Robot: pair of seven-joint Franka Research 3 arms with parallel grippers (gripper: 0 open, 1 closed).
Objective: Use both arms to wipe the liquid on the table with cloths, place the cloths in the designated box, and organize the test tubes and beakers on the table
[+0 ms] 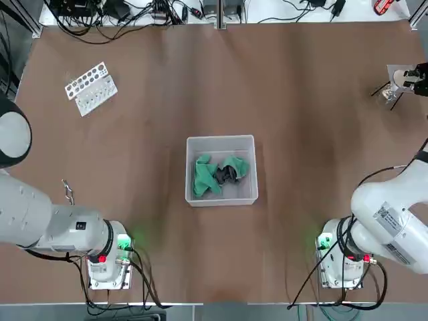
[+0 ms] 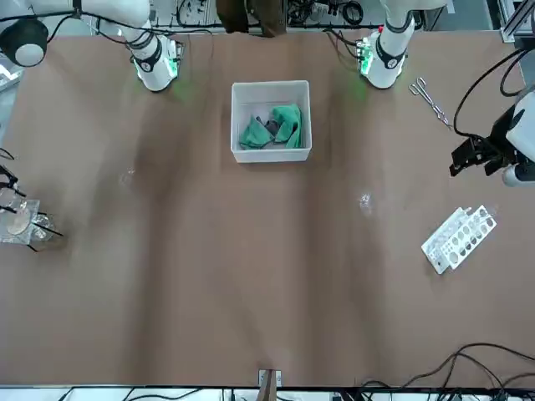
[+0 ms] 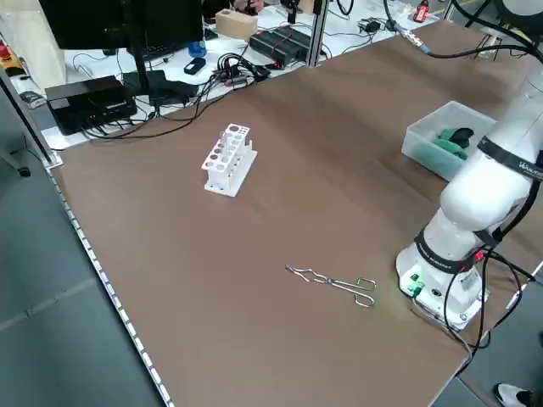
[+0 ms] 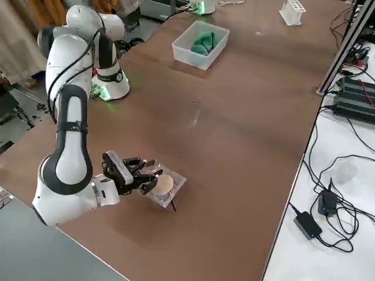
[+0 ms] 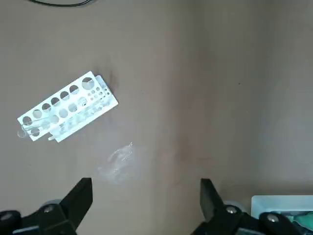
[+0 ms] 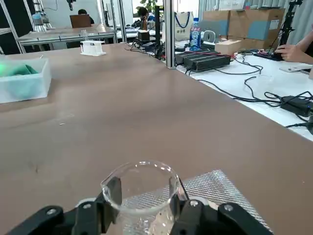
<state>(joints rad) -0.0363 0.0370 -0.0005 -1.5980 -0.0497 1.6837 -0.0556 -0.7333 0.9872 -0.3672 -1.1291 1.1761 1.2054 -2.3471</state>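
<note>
Now my right gripper [image 6: 144, 205] clasps the beaker [image 6: 142, 188] over the mesh pad [image 4: 170, 190] at the far right; left gripper [image 5: 146, 205] hangs open. Cloths [image 1: 219, 175] sit boxed [image 1: 189, 167]; the rack [image 1: 91, 87] awaits tubes.

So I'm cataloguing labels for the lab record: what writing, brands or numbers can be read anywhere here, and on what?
None can be read.
Label on the right arm: print too small to read.
Dark lettering on the left arm: too blurred to read.
Cardboard boxes and blue bottle behind the table: markings unreadable.
White rack, box, beaker: no writing visible.
</note>
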